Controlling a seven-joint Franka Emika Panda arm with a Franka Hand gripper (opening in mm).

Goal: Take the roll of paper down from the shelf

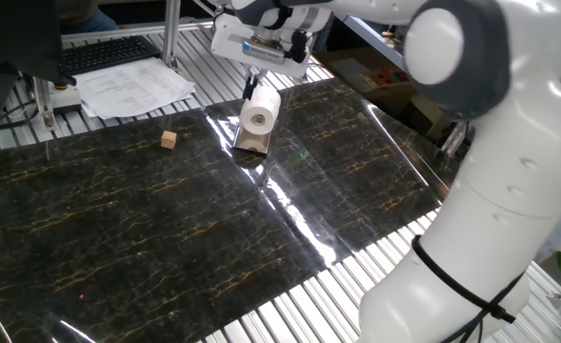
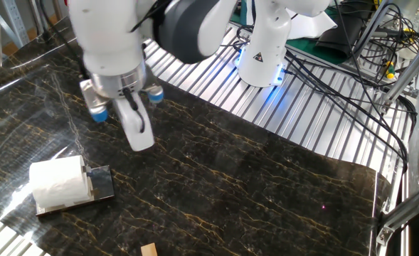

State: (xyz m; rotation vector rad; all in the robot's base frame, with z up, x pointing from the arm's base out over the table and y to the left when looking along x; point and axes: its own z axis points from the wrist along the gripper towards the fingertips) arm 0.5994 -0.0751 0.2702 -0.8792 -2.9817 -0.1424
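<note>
- On the dark marbled tabletop (image 1: 166, 219), the small white cylindrical roll of tissue paper (image 1: 259, 111) lies on its side on the small metal shelf (image 1: 251, 143), its hollow core facing one fixed camera.
- From the other fixed view, the roll of paper (image 2: 57, 183) shows its side instead, pressed against a dark upright plate, with the shelf's flat base (image 2: 101, 186) extending beside it.
- The white two-finger gripper (image 2: 134, 131) hangs above the tabletop, up and to the right of the roll in this view and clear of it; only its pale housing (image 2: 133, 124) is clearly seen, so whether the fingers stand apart or together cannot be told.
- In one fixed view the gripper (image 1: 251, 90) sits just behind the top of the roll, its dark fingertips partly hidden by the roll; contact cannot be judged there.
- A tiny light wooden cube (image 1: 169, 140) rests well left of the shelf; the other view cuts it off at the bottom edge (image 2: 149, 249).
- Flat printed paper sheets (image 1: 132, 89) and a black keyboard (image 1: 109, 52) appear only in one fixed view; the print is too small to read.
- A red-and-white sign (image 2: 81, 6) is now hidden behind the robot arm.
- Blue light glows at the white robot base (image 2: 262, 60), seen only in the other view.
</note>
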